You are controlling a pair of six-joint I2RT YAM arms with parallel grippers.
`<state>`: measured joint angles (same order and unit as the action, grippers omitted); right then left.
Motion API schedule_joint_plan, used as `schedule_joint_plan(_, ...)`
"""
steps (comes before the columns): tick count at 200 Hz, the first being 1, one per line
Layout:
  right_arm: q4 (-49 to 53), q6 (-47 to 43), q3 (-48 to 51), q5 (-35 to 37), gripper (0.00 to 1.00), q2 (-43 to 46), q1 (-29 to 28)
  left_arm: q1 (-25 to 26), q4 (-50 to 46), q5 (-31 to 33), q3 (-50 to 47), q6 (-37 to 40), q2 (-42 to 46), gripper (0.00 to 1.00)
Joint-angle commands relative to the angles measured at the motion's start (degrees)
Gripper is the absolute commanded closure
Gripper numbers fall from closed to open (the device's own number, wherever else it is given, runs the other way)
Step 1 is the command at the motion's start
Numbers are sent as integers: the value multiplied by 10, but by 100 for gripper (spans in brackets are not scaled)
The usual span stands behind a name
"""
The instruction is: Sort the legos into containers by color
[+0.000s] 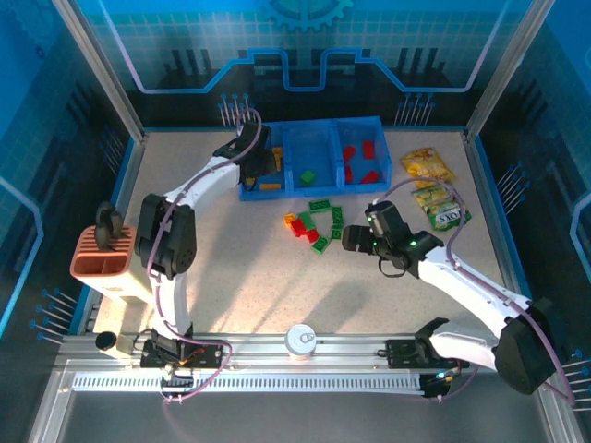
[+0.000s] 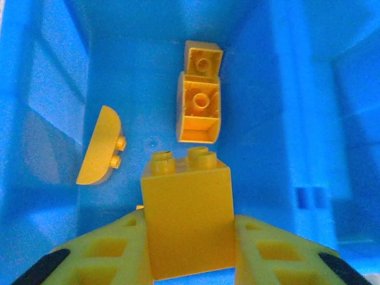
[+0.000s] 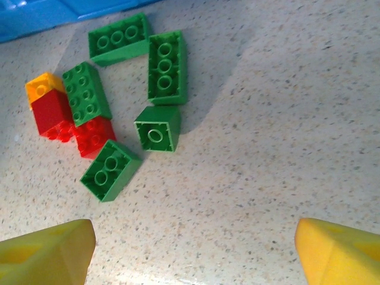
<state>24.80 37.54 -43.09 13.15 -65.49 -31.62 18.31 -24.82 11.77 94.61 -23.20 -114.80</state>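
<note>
- Your left claw (image 2: pixel 189 252) clamps a yellow brick (image 2: pixel 185 202) inside the blue tray's left compartment (image 2: pixel 119 35), above other yellow legos (image 2: pixel 199 113).
- Your right claw (image 3: pixel 193 252) gapes wide, empty, over the worktop (image 3: pixel 285 130) near loose green and red legos (image 3: pixel 157 127).

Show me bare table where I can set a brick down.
Free: the wide stretch of table between the loose bricks and the near rail, and left of them toward the left arm. Crowded: between bricks and tray, and by the packets.
</note>
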Motion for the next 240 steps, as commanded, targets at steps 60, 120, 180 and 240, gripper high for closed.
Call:
schedule_joint_plan(60,1,-37,-62,5,13,-59,-69,12,52,-22,-116,0,137,16)
schedule_joint_plan(120,75,-166,-244,-59,14,-275,-90,72,117,-20,-418,-68,383,17)
schedule_joint_plan(180,110,-188,-390,-33,21,-453,-126,122,61,15,-582,-130,557,19)
schedule_joint_plan(240,135,-207,-478,16,23,-550,-130,123,35,28,-625,-142,630,20)
